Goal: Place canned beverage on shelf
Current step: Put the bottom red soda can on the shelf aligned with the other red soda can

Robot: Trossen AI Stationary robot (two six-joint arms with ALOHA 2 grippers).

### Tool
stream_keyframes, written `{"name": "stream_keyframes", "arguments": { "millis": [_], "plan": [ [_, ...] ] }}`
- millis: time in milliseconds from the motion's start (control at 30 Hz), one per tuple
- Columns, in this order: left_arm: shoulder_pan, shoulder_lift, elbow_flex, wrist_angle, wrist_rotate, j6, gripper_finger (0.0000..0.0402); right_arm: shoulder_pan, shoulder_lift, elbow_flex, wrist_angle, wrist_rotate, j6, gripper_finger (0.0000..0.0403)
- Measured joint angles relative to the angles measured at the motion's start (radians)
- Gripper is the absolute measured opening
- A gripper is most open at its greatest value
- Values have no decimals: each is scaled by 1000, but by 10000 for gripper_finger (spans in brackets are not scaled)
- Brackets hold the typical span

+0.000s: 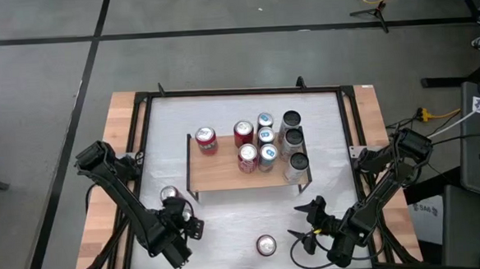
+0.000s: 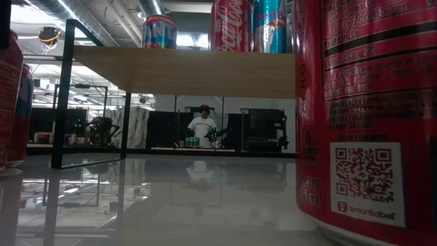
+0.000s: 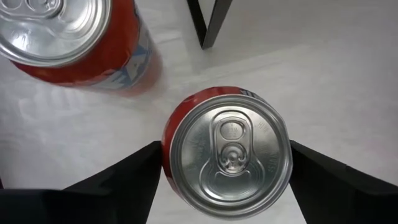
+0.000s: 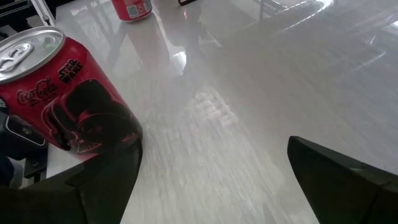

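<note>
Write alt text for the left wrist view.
Seen from above, a red can with a silver top stands on the white table between the two dark fingers of the left pincer. A second red can stands beside it, near a black leg of the shelf.

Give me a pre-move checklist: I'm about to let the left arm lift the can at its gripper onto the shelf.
1. Red can centred in the left gripper: ok.
2. Firm grip on it: cannot tell.
3. Can upright: ok.
4. Neighbouring can apart from it: ok.
5. Bare space on the shelf, front left: ok.
6. Right gripper open, empty and out of the way at the table's front right: ok.
</note>
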Motion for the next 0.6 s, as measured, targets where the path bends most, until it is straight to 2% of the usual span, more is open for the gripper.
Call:
{"name": "stream_keyframes", "arguments": {
  "millis": [600],
  "plan": [
    [0,0,0,0,-8,0,340,0,0,0,-1,0,0,392]
  ]
}}
